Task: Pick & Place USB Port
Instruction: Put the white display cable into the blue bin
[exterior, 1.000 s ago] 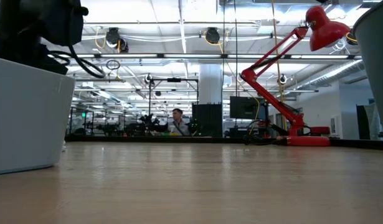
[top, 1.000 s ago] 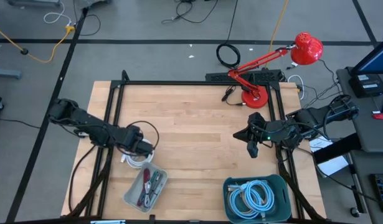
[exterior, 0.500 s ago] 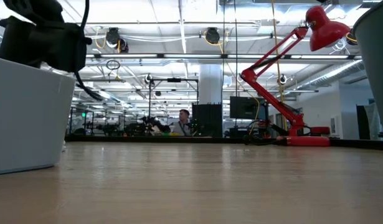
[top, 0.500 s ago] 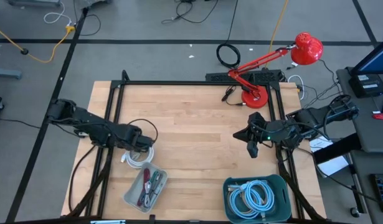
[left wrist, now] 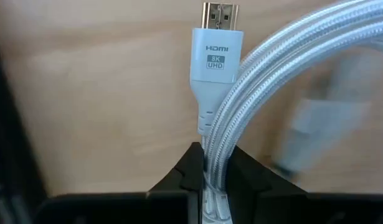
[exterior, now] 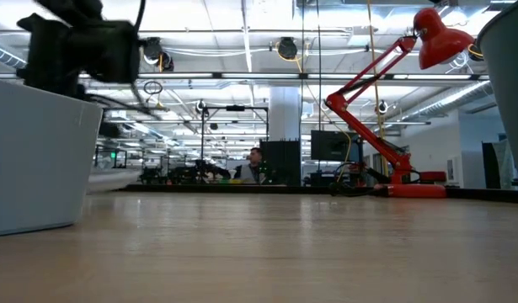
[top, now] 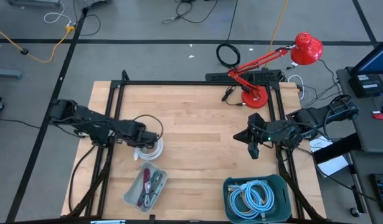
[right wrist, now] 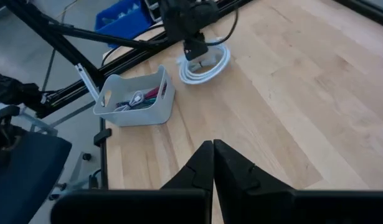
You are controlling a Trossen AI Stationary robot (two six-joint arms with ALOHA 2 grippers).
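left gripper: my left gripper (left wrist: 211, 177) is clamped on a white braided HDMI cable (left wrist: 266, 93), fingers (left wrist: 186, 169) pinching the bundled strands just behind the plug; the task says USB, but the plug's print reads HDMI

cable position: from above, the coil (top: 147, 148) sits on the wooden table (top: 197, 124) at my fingertips, just beyond the white bin (top: 145, 187) that holds a few small items; I cannot tell whether the coil is off the wood yet

plug heading: the HDMI plug (left wrist: 216, 59) points straight away from my wrist, metal tip leading; its long axis runs in line with my fingers, and the cable leaves its tail end back through my grip before looping round to one side

grip advice: I judge the hold is on several strands at once, so I should lift slowly and straight up, watching that no loop slips free or snags the bin's rim

carry advice: keep the plug level and the coil hanging under me; the teal bin (top: 255, 196), already holding pale cables, looks the likely drop point, though that is my guess

right gripper: my right gripper (right wrist: 213, 163) is pressed shut on nothing, waiting above the table's right side
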